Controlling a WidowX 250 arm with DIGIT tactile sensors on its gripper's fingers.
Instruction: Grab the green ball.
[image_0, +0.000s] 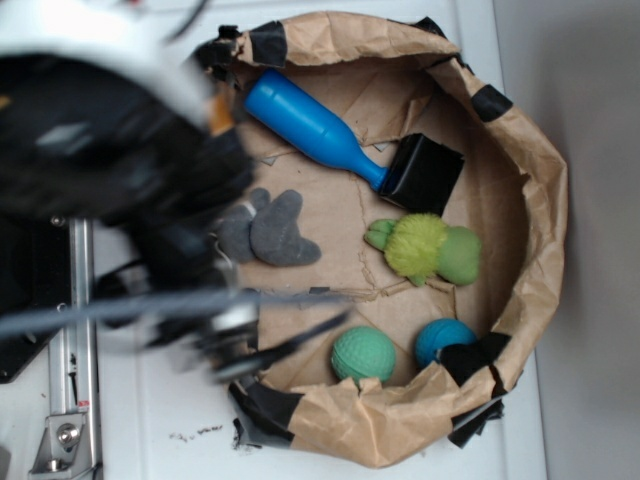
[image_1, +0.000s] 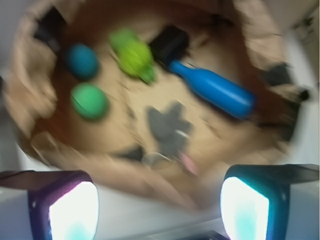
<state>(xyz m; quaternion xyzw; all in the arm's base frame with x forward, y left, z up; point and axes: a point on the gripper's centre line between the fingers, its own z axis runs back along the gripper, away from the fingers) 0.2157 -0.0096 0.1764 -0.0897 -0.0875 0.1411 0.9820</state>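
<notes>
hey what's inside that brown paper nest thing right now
Inside the paper nest: the green ball, a blue ball, a fuzzy plush toy, a blue bottle, a black block and a grey cloth toy. The blurred arm hides the left edge.

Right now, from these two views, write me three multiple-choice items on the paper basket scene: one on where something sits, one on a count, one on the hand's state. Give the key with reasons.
1. Where is the green ball relative to the blue ball in the exterior view?
A. To its left, both near the paper basket's lower rim
B. Stacked on top of it
C. Outside the basket

2. How many balls lie in the basket?
A. One
B. Two
C. Four

3. What is the state of the hand?
A. Shut on the green ball
B. Shut on the blue bottle
C. Open, holding nothing

Key:
1 A, the two balls sit apart, side by side by the lower rim.
2 B, only one green and one blue ball show.
3 C, the wrist view shows both fingers spread wide with nothing between them.
</notes>
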